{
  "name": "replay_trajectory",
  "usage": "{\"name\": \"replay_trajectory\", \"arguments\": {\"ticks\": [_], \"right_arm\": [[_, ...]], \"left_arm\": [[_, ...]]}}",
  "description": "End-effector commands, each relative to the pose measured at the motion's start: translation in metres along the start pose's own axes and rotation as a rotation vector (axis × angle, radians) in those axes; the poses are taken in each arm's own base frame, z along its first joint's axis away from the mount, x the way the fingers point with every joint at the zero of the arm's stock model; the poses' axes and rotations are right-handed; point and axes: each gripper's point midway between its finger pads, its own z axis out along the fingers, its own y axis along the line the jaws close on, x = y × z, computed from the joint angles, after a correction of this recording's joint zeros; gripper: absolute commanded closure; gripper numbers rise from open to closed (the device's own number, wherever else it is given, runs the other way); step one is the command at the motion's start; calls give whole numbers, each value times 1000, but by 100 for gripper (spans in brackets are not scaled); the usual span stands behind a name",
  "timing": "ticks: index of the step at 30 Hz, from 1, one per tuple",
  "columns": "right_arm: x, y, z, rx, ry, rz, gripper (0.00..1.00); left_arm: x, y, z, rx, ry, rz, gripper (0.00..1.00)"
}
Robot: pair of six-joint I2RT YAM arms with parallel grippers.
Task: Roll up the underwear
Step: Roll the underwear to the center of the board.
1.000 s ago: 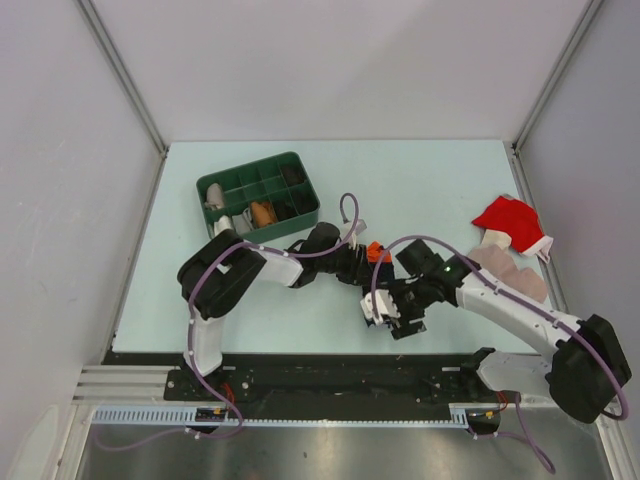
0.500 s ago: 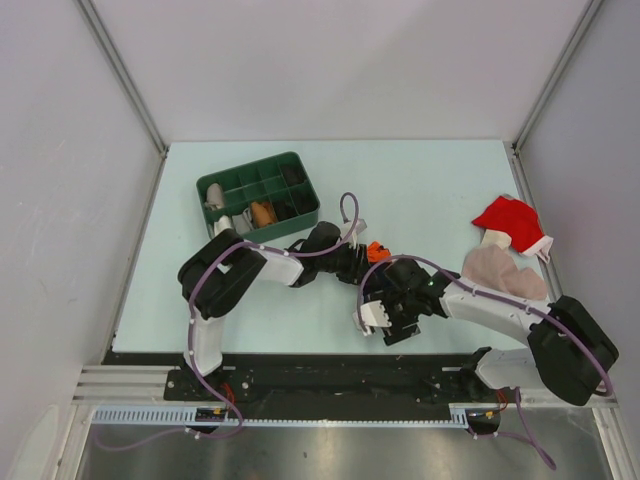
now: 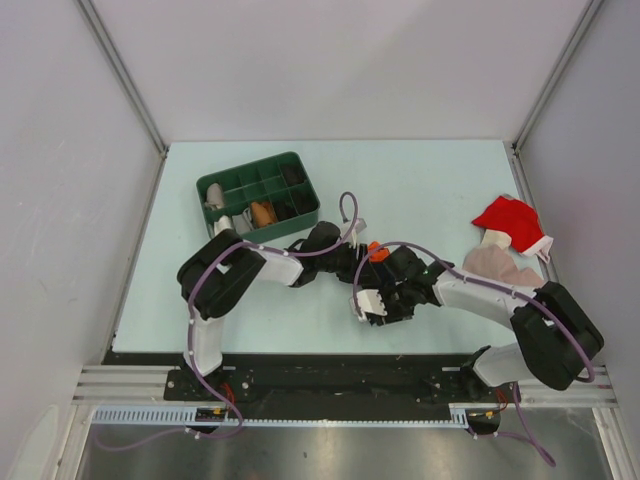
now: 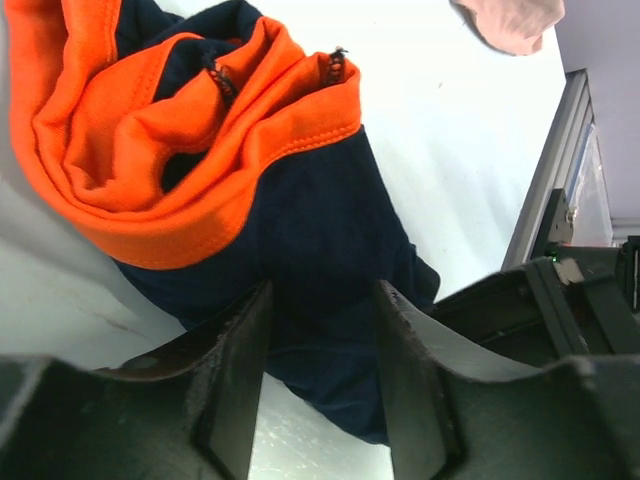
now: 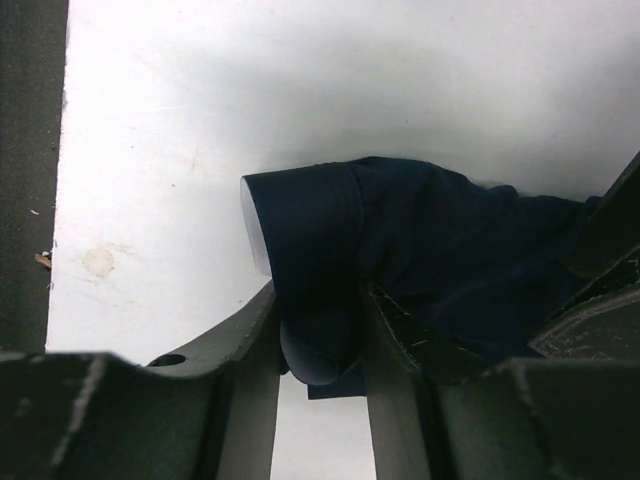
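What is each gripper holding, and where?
Neither holds the underwear: the left gripper is open over its navy body beside the orange waistband, the right gripper is closing on a folded navy edge.

The left tool [image 4: 320, 320] and right tool [image 5: 318, 330] sit close together, the left open over the underwear [image 4: 310, 200], the right closing on it.

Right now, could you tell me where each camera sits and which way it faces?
Top external: above and behind the arm bases, looking down on the table; both arms show, meeting at the underwear.
Left wrist: on the left arm, low, facing along the left gripper at its orange band; both fingers show.
Right wrist: on the right arm, facing down past the right gripper at the navy rolled end; both fingers show.
Shared: all three show the underwear; top and left wrist also catch the beige-pink cloth.
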Motion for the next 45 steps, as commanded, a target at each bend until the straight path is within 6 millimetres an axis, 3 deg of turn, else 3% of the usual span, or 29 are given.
{"name": "replay_trajectory", "arguments": {"ticks": [1, 4, 5, 6, 7, 11, 12, 14, 15, 16, 18, 20, 21, 24, 29, 30, 31, 33, 35, 36, 38, 45], "right_arm": [[37, 29, 5, -128, 98, 89, 63], [29, 29, -1, -168, 48, 132, 69], [24, 31, -4, -197, 23, 149, 73], [23, 31, -6, -210, 13, 162, 80], [22, 35, -5, -239, 7, 176, 83], [12, 40, -11, -312, -46, 236, 87], [10, 36, -13, -312, -60, 244, 87], [6, 44, -17, -367, -83, 278, 87], [3, 40, -20, -372, -98, 285, 87], [1, 47, -22, -420, -111, 320, 87], [-3, 41, -26, -436, -128, 354, 87], [-6, 47, -28, -502, -143, 417, 87], [-9, 40, -29, -507, -150, 426, 87], [-10, 45, -28, -597, -148, 529, 87], [-6, 43, -23, -657, -141, 622, 87], [-5, 42, -22, -652, -145, 632, 87], [-3, 40, -22, -648, -147, 643, 87], [-2, 39, -23, -644, -154, 646, 86], [-1, 39, -24, -643, -157, 654, 86], [0, 39, -24, -644, -160, 656, 86], [0, 38, -24, -645, -161, 657, 86], [1, 37, -23, -635, -164, 668, 85]], "left_arm": [[-27, -6, -19, -19, -98, 16, 46], [-51, -17, -44, -7, -204, 46, 40], [-50, -16, -51, -10, -216, 49, 38], [-65, -28, -64, 7, -273, 76, 36], [-71, -26, -72, -6, -306, 80, 35], [-74, -24, -102, -63, -395, 163, 29], [-79, -34, -112, -46, -432, 197, 28], [-64, -29, -119, -50, -435, 237, 27], [-67, -41, -129, -22, -477, 281, 27], [-49, -34, -132, -30, -458, 308, 27], [-42, -53, -144, 30, -500, 400, 27], [-17, -56, -147, 50, -484, 491, 27], [-3, -66, -145, 85, -465, 534, 26], [37, -85, -135, 166, -381, 676, 26], [64, -93, -107, 165, -270, 843, 26], [57, -98, -102, 162, -279, 850, 26], [62, -91, -93, 146, -239, 872, 26], [57, -98, -81, 138, -235, 922, 26], [66, -92, -66, 125, -174, 938, 26], [58, -98, -59, 118, -186, 962, 25], [63, -93, -47, 107, -151, 975, 25], [68, -98, -23, 136, -97, 1024, 28]]}}
